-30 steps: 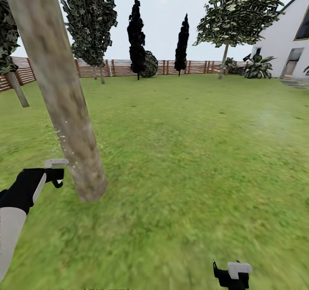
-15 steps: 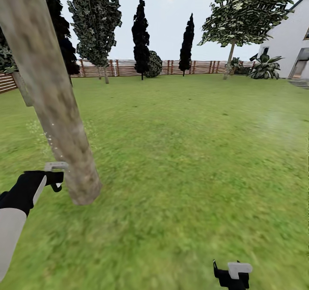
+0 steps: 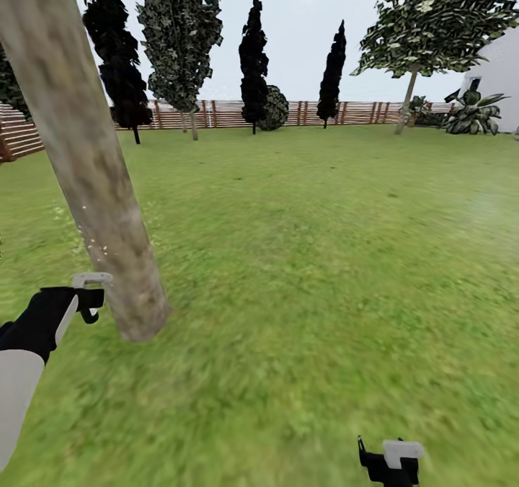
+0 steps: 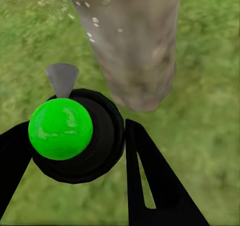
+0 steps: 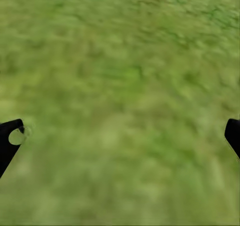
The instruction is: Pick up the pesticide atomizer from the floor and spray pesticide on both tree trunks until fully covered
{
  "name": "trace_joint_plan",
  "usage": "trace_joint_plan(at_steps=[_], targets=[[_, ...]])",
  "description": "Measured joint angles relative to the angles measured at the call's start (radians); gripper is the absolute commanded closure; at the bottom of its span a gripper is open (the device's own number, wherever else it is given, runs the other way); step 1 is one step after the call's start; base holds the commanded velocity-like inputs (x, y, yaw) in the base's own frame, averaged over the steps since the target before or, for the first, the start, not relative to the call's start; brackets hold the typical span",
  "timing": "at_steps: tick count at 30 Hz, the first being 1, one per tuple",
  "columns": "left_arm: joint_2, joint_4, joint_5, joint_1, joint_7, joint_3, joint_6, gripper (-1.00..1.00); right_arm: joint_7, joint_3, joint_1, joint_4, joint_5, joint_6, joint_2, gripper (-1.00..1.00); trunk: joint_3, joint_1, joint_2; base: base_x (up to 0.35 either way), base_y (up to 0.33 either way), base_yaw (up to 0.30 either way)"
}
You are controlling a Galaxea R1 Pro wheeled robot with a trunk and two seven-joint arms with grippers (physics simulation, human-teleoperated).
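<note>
Thick, smooth grey-brown tree trunk, faintly mottled, leaning, flecked with pale droplets; rooted in blurred green grass lawn just beyond the left gripper.

Left gripper: black fingers clenched around a black round-bodied pesticide atomizer with glossy green ball cap and grey conical nozzle, the nozzle directed at the trunk base, close but apart.

Right gripper: black, spread wide, nothing grasped, grass beneath.

Open lawn lies right of the trunk, bounded by a brown horizontal-slat wooden fence; a second leafy tree stands far off.
</note>
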State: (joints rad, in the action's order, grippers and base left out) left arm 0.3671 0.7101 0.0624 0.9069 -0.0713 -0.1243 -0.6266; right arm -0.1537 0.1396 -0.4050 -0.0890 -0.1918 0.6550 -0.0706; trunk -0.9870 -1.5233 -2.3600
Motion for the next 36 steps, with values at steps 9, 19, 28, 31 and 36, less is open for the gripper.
trace_joint_plan(at_steps=[9, 19, 28, 31, 36], targets=[[-0.002, 0.000, -0.006, 0.001, 0.002, 0.002, 0.001, 1.00, -0.001, 0.000, 0.000, 0.000, 0.000, 0.000, 0.000, -1.00, 0.000, 0.000, 0.000, 0.135, -0.214, 0.096], [-0.071, 0.060, -0.013, 0.100, -0.006, 0.009, -0.049, 1.00, -0.001, 0.000, 0.000, 0.000, 0.000, 0.000, 0.000, -1.00, 0.000, 0.000, 0.000, 0.000, -0.048, 0.159], [-0.070, 0.106, -0.005, 0.175, -0.010, 0.012, -0.104, 1.00, -0.001, 0.001, 0.000, 0.000, 0.000, 0.000, 0.000, -1.00, 0.000, 0.000, 0.000, 0.000, 0.000, 0.000], [-0.044, 0.119, 0.011, 0.232, -0.012, 0.005, -0.182, 1.00, -0.001, 0.000, 0.000, 0.000, 0.000, 0.000, 0.000, -1.00, 0.000, 0.000, 0.000, 0.000, 0.000, 0.000], [0.028, 0.123, -0.003, 0.228, -0.013, 0.008, -0.193, 1.00, -0.001, 0.000, 0.000, 0.000, 0.000, 0.000, 0.000, -1.00, 0.000, 0.000, 0.000, 0.000, 0.000, 0.000]])
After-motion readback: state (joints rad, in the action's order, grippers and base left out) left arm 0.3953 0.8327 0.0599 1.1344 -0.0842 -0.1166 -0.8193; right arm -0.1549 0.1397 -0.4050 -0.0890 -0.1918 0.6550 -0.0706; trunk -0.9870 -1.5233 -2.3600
